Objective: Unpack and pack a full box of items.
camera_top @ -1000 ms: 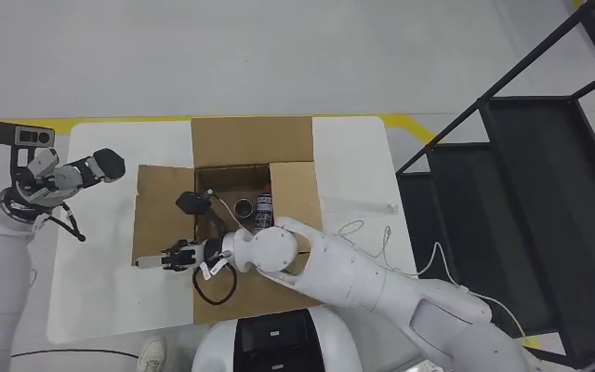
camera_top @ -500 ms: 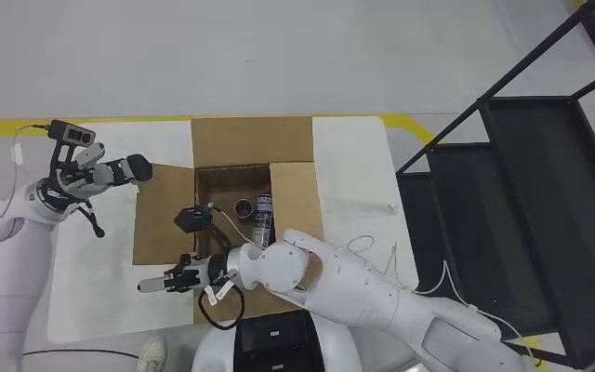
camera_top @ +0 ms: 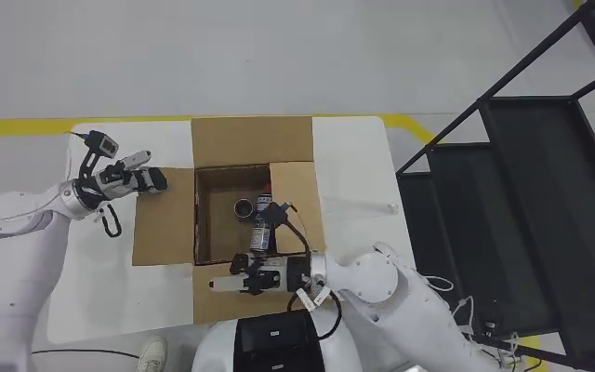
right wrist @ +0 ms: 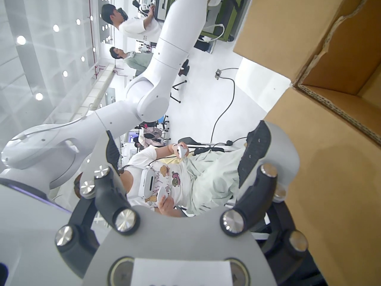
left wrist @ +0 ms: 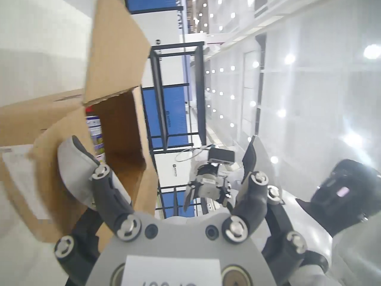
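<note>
An open cardboard box [camera_top: 251, 144] sits mid-table with its flaps spread out. Inside are a round can [camera_top: 242, 208] and a bottle [camera_top: 262, 229] with a red cap. My left gripper [camera_top: 154, 179] is at the far end of the box's left flap [camera_top: 165, 216], open and holding nothing; its wrist view has one finger [left wrist: 78, 168] against the cardboard box [left wrist: 119, 69], with the bottle's label [left wrist: 95, 134] just past it. My right gripper [camera_top: 221, 284] lies over the near flap [camera_top: 212, 302], open and empty. The right wrist view shows the box [right wrist: 327, 150] beside the right gripper [right wrist: 184, 135].
The white table [camera_top: 353, 167] has bare surface on both sides of the box. A dark metal stair frame [camera_top: 502, 186] stands off the table's right side. My right gripper [left wrist: 205, 186] shows farther off in the left wrist view.
My right arm swung from the left flap toward the box's near flap, sliding right. My left gripper moved in from the table's left edge to the left flap.
</note>
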Action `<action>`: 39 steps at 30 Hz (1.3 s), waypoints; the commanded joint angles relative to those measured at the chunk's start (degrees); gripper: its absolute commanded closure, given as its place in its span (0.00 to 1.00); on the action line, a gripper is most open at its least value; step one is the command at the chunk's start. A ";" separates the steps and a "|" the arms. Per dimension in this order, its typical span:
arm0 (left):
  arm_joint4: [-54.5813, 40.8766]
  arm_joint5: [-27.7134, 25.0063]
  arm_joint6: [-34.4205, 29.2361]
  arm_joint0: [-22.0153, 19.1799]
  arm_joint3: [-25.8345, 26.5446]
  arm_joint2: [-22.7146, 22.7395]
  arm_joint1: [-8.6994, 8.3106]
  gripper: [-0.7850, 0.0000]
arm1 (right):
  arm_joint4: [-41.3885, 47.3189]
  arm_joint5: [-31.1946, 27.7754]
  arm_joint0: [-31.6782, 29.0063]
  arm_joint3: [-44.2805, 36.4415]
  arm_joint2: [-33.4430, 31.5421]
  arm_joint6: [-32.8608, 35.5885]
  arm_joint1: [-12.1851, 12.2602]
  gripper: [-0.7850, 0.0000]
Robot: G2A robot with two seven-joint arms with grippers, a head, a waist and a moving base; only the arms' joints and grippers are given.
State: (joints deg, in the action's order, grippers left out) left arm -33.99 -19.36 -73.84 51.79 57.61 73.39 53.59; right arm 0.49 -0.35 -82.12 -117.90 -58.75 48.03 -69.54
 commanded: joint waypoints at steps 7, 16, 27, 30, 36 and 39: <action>12.66 0.21 3.63 -0.95 -0.52 -3.16 0.01 0.00 | 3.56 -3.61 -8.71 -4.67 -11.44 1.49 2.09 0.00; 15.07 1.11 5.70 -3.66 -2.00 -8.72 1.84 0.00 | 6.40 -5.16 -12.91 -5.48 -17.09 1.84 3.14 0.00; 14.19 0.14 -0.36 -4.00 4.44 -2.70 -0.16 0.00 | 6.48 -6.09 -13.70 -5.70 -16.49 2.70 3.74 0.00; 14.28 1.00 -0.52 -2.36 12.20 0.89 -1.23 0.00 | 7.24 -6.61 -14.11 -5.72 -17.23 2.22 3.91 0.00; 16.16 4.00 0.76 -0.86 25.50 0.65 -1.53 0.00 | 9.77 -8.42 -15.96 -6.18 -20.21 1.57 4.37 0.00; 18.09 6.07 2.26 -1.53 28.97 -2.85 -0.97 0.00 | 10.83 -9.37 -17.36 -6.63 -22.27 0.93 4.61 0.00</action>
State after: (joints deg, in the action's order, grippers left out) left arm -16.72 -14.11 -72.45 50.59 85.74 72.05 52.39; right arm 10.99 -9.43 -99.02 -124.44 -80.32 49.17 -65.00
